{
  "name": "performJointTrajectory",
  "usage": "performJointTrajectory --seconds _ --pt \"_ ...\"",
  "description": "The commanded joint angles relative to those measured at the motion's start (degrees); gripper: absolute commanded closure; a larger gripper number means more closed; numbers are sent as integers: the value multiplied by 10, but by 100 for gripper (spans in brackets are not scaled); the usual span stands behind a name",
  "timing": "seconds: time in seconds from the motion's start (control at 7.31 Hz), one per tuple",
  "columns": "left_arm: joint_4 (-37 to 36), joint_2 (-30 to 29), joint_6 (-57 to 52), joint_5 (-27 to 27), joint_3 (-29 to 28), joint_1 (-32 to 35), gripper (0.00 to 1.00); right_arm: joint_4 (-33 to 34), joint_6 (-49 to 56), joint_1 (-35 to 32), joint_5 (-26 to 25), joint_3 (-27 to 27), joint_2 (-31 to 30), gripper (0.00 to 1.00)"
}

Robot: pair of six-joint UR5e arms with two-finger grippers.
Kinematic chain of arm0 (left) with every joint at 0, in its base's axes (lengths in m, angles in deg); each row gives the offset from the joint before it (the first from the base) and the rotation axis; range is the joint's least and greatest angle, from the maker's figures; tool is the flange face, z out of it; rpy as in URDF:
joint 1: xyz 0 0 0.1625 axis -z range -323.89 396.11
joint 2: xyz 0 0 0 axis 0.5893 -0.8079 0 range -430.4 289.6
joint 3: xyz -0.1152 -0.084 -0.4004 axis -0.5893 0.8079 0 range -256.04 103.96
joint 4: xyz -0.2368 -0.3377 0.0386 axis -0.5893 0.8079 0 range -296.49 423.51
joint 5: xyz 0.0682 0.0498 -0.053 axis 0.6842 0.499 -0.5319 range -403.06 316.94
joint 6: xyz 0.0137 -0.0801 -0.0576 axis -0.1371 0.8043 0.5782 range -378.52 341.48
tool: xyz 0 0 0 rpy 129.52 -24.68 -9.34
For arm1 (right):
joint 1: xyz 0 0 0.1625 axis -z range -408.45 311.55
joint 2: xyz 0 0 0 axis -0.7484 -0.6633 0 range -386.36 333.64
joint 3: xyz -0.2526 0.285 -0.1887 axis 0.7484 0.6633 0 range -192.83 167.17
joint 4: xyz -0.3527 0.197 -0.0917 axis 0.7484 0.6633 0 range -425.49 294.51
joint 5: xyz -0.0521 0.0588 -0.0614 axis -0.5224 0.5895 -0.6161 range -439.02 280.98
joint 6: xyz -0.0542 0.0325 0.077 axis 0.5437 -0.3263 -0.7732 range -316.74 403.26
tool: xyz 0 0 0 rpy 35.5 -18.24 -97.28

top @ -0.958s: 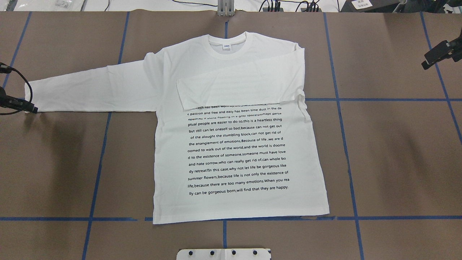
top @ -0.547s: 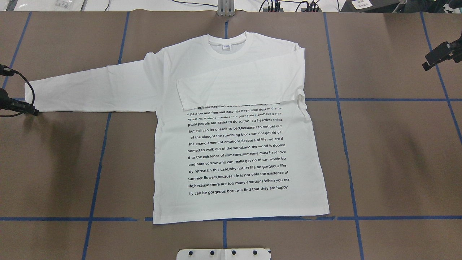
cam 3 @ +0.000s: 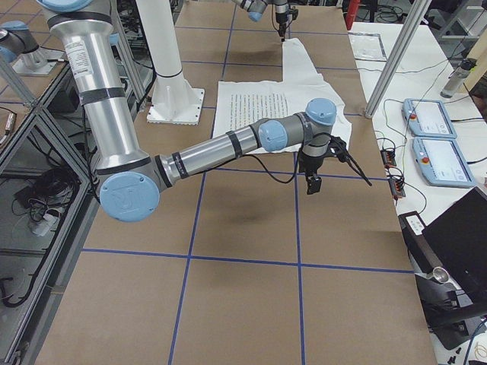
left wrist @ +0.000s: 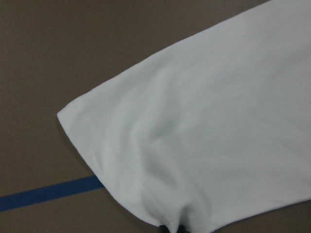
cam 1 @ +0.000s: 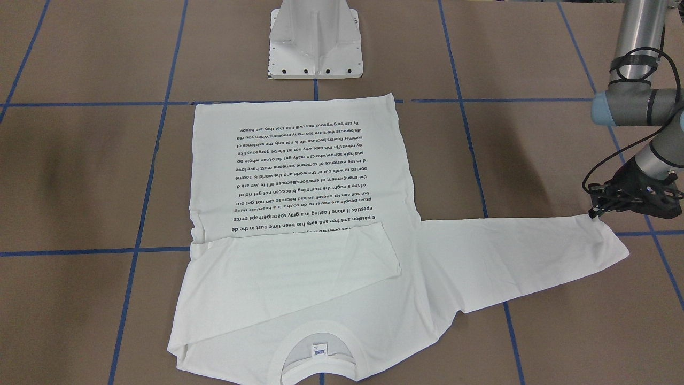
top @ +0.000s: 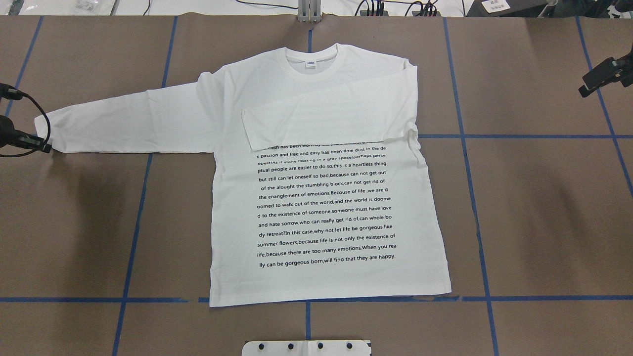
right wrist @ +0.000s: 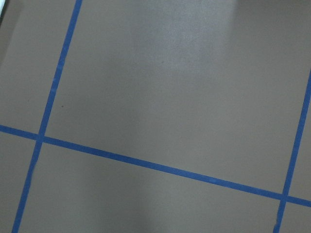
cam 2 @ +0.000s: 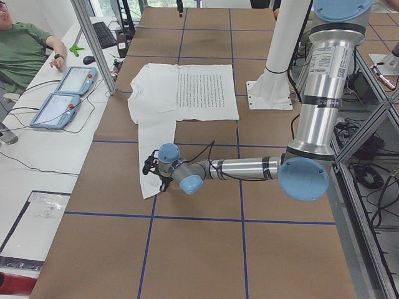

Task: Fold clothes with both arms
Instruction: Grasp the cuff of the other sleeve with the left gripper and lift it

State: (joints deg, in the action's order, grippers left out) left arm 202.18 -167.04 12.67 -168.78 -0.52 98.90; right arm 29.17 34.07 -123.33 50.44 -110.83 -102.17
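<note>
The white long-sleeved T-shirt (top: 321, 222) lies flat with its printed text up and its collar at the far side. One sleeve (top: 326, 118) is folded across the chest. The other sleeve (top: 123, 123) stretches out to the overhead view's left. My left gripper (top: 47, 147) is shut on the near corner of that sleeve's cuff, low at the table. The left wrist view shows the cuff (left wrist: 146, 145) puckered where the fingertips pinch it. My right gripper (top: 585, 89) hangs over bare table at the far right, away from the shirt, and looks open and empty.
The white pedestal base (cam 1: 315, 43) stands at the near table edge, just behind the shirt's hem. Blue tape lines (right wrist: 146, 162) cross the brown table. Two teach pendants (cam 2: 62, 93) lie beyond the far edge, by a seated operator.
My left gripper has shifted slightly at the cuff, and has closed on the cuff corner. The right gripper has not moved.
</note>
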Motion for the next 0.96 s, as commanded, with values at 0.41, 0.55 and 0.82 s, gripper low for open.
performJointTrajectory --seconds 0.41,0.55,0.82 --pt "-128 -112 11 -20 87 56 100 0 -1 0 1 -2 -1 0" --pt "-186 -152 34 -20 103 55 100 0 -1 0 1 -2 0 0" --pt "-254 -195 129 -31 170 51 100 1 -2 0 0 -1 1 0"
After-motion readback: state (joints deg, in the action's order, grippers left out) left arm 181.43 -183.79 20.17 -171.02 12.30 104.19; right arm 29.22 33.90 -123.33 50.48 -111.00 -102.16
